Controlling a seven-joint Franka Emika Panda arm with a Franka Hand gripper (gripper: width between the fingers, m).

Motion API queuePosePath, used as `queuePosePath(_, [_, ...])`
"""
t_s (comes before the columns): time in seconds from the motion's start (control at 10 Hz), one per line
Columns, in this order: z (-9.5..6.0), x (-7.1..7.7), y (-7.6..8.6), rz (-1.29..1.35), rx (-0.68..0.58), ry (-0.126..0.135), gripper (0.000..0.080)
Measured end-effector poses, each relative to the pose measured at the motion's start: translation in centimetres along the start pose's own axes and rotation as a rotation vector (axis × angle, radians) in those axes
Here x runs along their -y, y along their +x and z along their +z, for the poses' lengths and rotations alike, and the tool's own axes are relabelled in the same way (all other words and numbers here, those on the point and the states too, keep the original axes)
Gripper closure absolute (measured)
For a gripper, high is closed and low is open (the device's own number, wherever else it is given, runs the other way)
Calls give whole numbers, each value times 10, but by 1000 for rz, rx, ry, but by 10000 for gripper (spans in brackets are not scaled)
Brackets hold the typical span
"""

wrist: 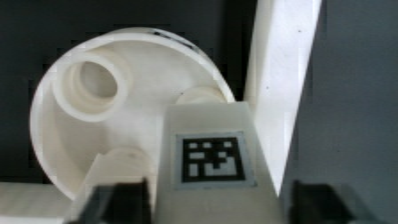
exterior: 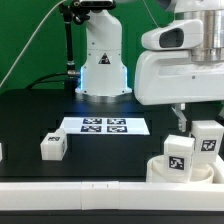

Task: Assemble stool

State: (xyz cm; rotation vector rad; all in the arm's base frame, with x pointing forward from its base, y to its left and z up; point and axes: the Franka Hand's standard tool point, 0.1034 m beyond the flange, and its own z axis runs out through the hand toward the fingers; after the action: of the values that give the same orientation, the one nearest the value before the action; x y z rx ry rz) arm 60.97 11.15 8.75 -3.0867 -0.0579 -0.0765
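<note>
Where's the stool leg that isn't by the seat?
Exterior view: the loose leg lies on the black table at that view's left, just off the left end of the marker board, far from the seat.

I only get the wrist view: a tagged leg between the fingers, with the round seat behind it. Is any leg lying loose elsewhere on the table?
Observer: Yes, one loose leg sits alone on the black table, toward the exterior view's left, well apart from the seat.
Operator: What lies between them?
Observer: The marker board lies flat, a little farther back.
Operator: How many legs are at the seat?
Observer: Two, a nearer leg and a farther leg, both tagged and upright. The farther one is between your fingers.
</note>
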Motion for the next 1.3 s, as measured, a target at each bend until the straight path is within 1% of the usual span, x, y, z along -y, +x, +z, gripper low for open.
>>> queuePosePath(0.2, [0, 0, 0, 38, 0, 0, 465])
queuePosePath(0.3, [0, 1, 1, 109, -17, 5, 465])
queuePosePath(0.5, [1, 6, 1, 365, -69, 17, 465])
queuePosePath(0.7, [1, 6, 2, 574, -84, 27, 465])
queuePosePath(0.8, [1, 6, 2, 712, -82, 39, 464])
queuePosePath(1.3, [1, 6, 4, 1004, -77, 57, 462])
